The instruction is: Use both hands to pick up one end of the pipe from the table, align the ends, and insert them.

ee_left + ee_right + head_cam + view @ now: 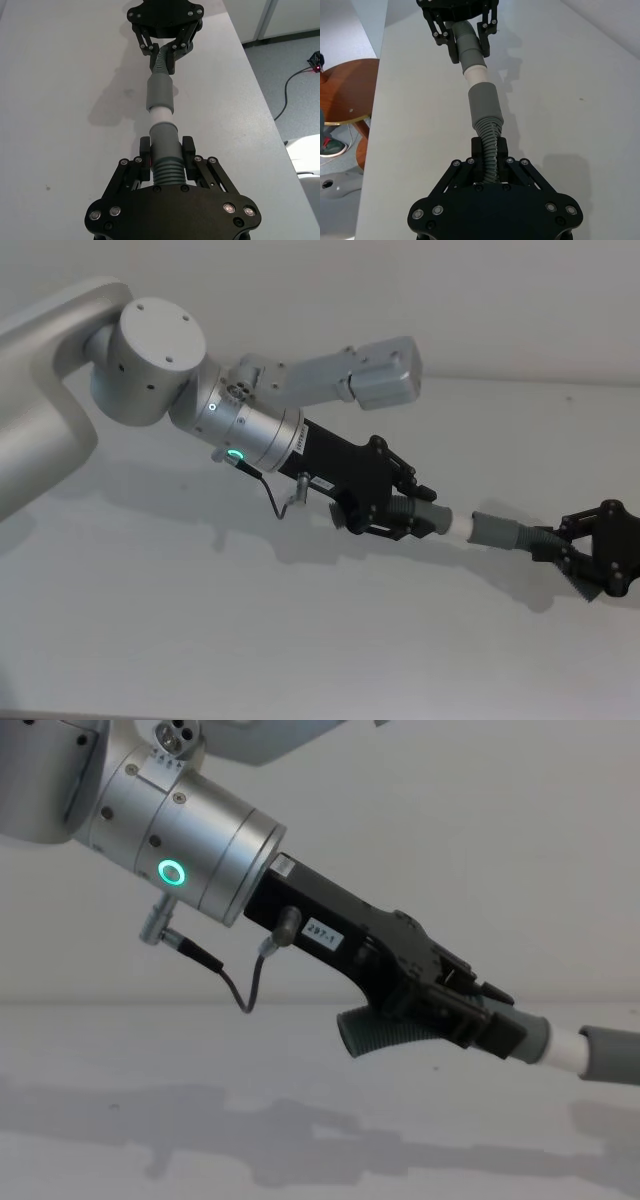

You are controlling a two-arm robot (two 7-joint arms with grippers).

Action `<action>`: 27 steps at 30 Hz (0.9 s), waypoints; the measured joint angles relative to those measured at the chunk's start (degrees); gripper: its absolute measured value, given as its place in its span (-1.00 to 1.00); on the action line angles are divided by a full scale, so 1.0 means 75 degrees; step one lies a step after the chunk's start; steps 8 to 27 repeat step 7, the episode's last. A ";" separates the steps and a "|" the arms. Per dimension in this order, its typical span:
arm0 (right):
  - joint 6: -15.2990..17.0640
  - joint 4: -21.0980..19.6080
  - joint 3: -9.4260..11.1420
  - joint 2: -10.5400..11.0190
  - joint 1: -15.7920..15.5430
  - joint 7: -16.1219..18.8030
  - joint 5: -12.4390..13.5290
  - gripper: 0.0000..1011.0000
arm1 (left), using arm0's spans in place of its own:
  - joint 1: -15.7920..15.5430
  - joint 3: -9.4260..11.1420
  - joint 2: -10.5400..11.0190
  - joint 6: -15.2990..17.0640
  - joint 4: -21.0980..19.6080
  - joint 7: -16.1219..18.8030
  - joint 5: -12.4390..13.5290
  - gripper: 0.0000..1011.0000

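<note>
Both pieces are off the table [200,640]. Left gripper [166,150] fingers clamp the white-tipped piece; right gripper [489,155] fingers clamp the ribbed tube [485,107]. Between your fingers the white stub [161,115] looks started in the mouth, seating probably incomplete. Push remains.

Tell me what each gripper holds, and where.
Left gripper: grey ribbed white-tipped plastic pipe piece, behind its collar. Right gripper: grey corrugated sleeved piece, by its hose.

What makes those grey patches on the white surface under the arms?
Shadows: in the head view, the left gripper and pipe cast soft grey shapes on the table; in the left wrist view, a shadow lies beside the pipe; chest view, blurred patches below.
</note>
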 joint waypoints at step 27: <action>0.0001 0.0000 -0.0003 0.0000 0.0002 0.0000 0.0000 -0.69 | 0.0000 0.0000 0.0000 -0.0001 0.0000 0.0004 0.0000 -0.27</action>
